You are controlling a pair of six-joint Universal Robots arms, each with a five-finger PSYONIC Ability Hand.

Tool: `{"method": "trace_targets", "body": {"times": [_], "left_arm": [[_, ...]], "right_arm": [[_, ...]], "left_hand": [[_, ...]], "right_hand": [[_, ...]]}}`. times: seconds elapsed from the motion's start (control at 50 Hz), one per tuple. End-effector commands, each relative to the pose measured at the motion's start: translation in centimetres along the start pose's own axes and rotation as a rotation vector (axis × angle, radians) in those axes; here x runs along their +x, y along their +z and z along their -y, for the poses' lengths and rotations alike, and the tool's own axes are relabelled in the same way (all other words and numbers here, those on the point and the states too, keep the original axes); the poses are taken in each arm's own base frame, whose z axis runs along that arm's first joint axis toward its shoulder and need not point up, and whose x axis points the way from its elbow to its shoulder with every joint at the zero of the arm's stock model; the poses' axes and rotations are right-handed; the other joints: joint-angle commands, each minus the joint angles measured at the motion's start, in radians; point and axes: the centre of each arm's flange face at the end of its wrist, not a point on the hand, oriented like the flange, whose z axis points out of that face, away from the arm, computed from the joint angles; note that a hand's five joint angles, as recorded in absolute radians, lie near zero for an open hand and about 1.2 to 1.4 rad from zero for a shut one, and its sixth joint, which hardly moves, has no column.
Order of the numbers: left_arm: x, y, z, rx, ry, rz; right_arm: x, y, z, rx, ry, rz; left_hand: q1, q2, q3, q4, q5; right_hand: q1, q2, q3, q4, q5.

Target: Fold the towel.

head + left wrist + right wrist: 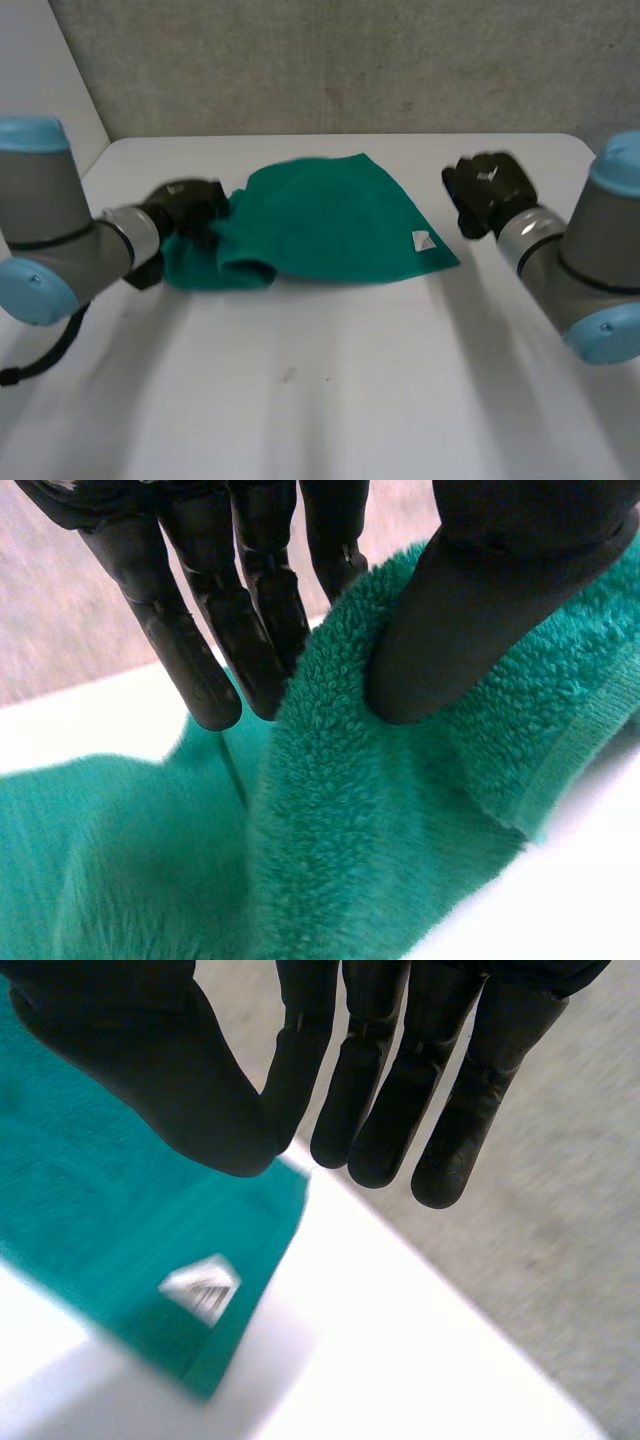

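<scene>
A green towel (330, 215) lies folded on the white table (320, 400), its left end bunched into a raised fold. My left hand (190, 210) is at that left end. In the left wrist view the left hand (470, 590) presses its thumb on the towel (350, 830), with straight fingers (250, 630) behind the fold, pinching the cloth. My right hand (485, 190) hovers just right of the towel's right corner, apart from it. In its own view the right hand (400, 1080) has its thumb closed against its fingers on nothing, above the towel (100, 1210) corner with the white label (203, 1288).
A grey wall stands behind the table's far edge (340, 136). Bare white tabletop stretches in front of the towel. The towel's white label (423, 241) marks its right front corner.
</scene>
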Motion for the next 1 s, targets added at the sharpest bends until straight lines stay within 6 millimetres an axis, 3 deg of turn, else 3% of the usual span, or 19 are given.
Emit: {"method": "trace_targets", "body": {"times": [0.02,0.04,0.06,0.12,0.14,0.26,0.28,0.3,0.36,0.42,0.52,0.62,0.74,0.84,1.0], "left_arm": [[-0.1,0.9,-2.7,-0.087,0.050,0.014],[-0.1,0.9,-2.7,-0.087,0.050,0.014],[0.1,0.8,-2.3,-0.078,0.050,0.025],[0.2,0.7,-2.2,-0.074,0.051,0.027],[0.9,0.0,-1.2,-0.048,0.061,0.028],[2.5,-1.8,-1.1,-0.054,0.074,0.023],[2.5,-1.8,-1.1,-0.054,0.074,0.023],[2.5,-2.3,-1.0,-0.052,0.075,0.034],[2.5,-3.5,-1.1,-0.059,0.078,0.083],[2.4,-4.5,-1.6,-0.079,0.078,0.121],[4.6,-7.8,-2.4,-0.080,0.103,0.129],[6.0,-9.1,-3.7,-0.044,0.127,0.137],[7.1,-8.6,-5.2,0.025,0.132,0.177],[6.9,-6.6,-7.1,0.004,0.122,0.216],[6.7,-3.6,-7.2,0.012,0.122,0.223]], "right_arm": [[-1.1,0.4,-2.2,-0.060,0.021,0.019],[-1.0,0.4,-2.2,-0.061,0.026,0.018],[-1.0,0.4,-2.3,-0.062,0.035,0.015],[-0.7,0.5,-2.3,-0.064,0.073,-0.004],[-0.5,0.6,-2.4,-0.068,0.088,-0.009],[-0.8,0.4,-2.5,-0.078,0.177,0.004],[-0.9,0.3,-2.5,-0.078,0.186,0.009],[-1.0,0.3,-2.5,-0.078,0.197,0.018],[-1.2,0.2,-2.4,-0.084,0.202,0.043],[-1.2,0.2,-2.4,-0.089,0.203,0.051],[-1.1,-0.2,-2.6,-0.151,0.217,0.078],[-1.3,-0.2,-2.9,-0.162,0.216,0.083],[-1.8,-0.3,-3.1,-0.170,0.213,0.097],[-2.3,-0.5,-3.7,-0.191,0.211,0.104],[-2.6,-0.7,-4.1,-0.205,0.210,0.114]], "left_hand": [[-0.197,-0.186,-0.189,-0.189,-0.196],[-0.198,-0.186,-0.190,-0.190,-0.197],[-0.360,-0.349,-0.353,-0.353,-0.360],[-0.403,-0.392,-0.395,-0.395,-0.403],[-0.595,-0.584,-0.587,-0.587,-0.594],[-0.831,-0.820,-0.824,-0.824,-0.831],[-0.832,-0.821,-0.824,-0.824,-0.831],[-0.846,-0.835,-0.838,-0.838,-0.846],[-0.846,-0.835,-0.839,-0.839,-0.846],[-0.838,-0.826,-0.830,-0.830,-0.837],[-0.840,-0.829,-0.833,-0.833,-0.840],[-0.838,-0.826,-0.830,-0.830,-0.837],[-0.797,-0.785,-0.789,-0.789,-0.796],[-0.741,-0.730,-0.733,-0.733,-0.740],[-0.624,-0.612,-0.616,-0.616,-0.623]], "right_hand": [[0.406,0.218,0.213,0.203,0.232],[0.406,0.218,0.213,0.203,0.232],[0.406,0.218,0.213,0.203,0.232],[0.406,0.218,0.213,0.203,0.232],[0.406,0.218,0.213,0.203,0.232],[0.406,0.218,0.213,0.203,0.232],[0.404,0.216,0.211,0.201,0.230],[0.075,-0.112,-0.117,-0.127,-0.098],[-0.174,-0.361,-0.367,-0.377,-0.348],[-0.195,-0.382,-0.388,-0.398,-0.369],[-0.298,-0.485,-0.491,-0.501,-0.472],[-0.310,-0.497,-0.502,-0.512,-0.483],[-0.313,-0.500,-0.505,-0.515,-0.486],[-0.324,-0.512,-0.517,-0.527,-0.498],[-0.324,-0.512,-0.517,-0.527,-0.498]]}}
